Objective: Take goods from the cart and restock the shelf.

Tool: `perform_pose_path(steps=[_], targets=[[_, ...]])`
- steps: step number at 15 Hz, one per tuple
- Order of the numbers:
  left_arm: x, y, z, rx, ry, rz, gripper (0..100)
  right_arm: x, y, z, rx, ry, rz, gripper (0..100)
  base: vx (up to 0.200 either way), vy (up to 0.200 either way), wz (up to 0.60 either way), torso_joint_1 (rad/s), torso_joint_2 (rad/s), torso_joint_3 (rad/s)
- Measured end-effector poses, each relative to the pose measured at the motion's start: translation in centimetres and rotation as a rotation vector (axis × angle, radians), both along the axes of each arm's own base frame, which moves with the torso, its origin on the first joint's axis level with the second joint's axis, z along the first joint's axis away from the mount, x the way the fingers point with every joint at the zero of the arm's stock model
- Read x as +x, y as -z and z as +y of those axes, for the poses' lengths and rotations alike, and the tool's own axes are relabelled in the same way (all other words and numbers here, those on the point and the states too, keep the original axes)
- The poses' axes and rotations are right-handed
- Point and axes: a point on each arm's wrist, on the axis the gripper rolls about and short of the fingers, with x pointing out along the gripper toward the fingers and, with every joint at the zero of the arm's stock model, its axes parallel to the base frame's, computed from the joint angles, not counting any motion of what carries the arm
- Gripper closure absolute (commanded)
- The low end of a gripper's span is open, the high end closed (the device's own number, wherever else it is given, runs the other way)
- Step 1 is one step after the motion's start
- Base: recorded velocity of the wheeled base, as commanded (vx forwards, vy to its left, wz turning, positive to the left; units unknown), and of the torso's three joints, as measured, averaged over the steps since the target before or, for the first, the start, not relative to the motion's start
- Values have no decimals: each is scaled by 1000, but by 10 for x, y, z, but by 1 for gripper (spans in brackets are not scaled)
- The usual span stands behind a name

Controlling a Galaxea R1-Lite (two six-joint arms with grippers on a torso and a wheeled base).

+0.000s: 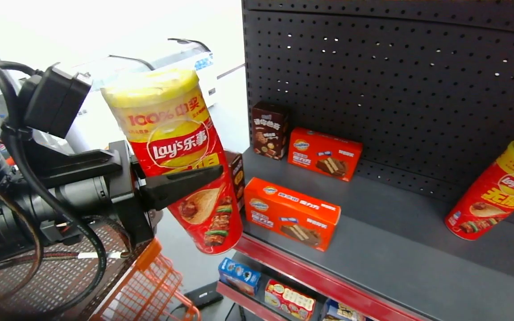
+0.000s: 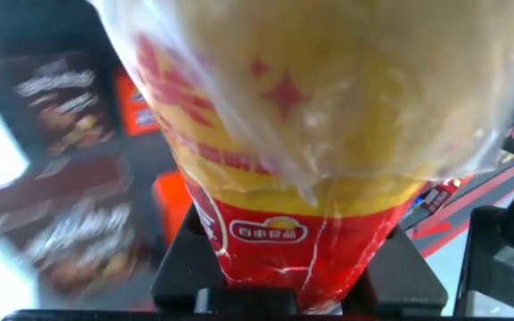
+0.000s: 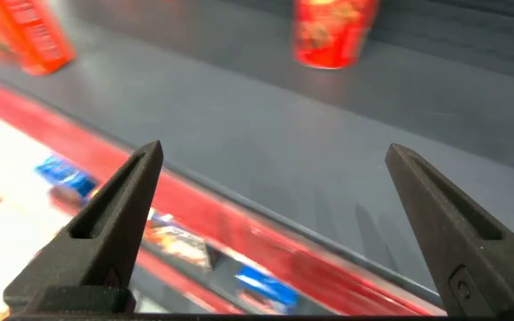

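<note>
Red-and-yellow cylindrical crisp canister [image 1: 167, 133] hangs tilted, pinched by our left claw [image 1: 190, 171], at nine o'clock of the grey shelf [image 1: 395, 249]. Our right claw [image 3: 273, 150] stands spread above that shelf.

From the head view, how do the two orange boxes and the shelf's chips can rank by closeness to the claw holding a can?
From the left gripper holding its chips can:
1. Front orange box, at the shelf edge.
2. Rear orange box, back by the pegboard.
3. Shelved chips can, far right.
</note>
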Motion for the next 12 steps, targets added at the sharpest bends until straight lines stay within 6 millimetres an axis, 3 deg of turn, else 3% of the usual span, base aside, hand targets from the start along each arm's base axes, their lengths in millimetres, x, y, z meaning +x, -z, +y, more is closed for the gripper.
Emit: perform_pose_path(steps=[8, 12], targets=[[14, -5, -8, -2, 2, -7, 100, 0, 0, 0, -1, 0, 0, 0, 0, 0, -600, 4, 2, 2], [17, -3, -9, 4, 3, 2, 100, 0, 0, 0, 1, -1, 0, 0, 0, 0, 0, 0, 0, 0]])
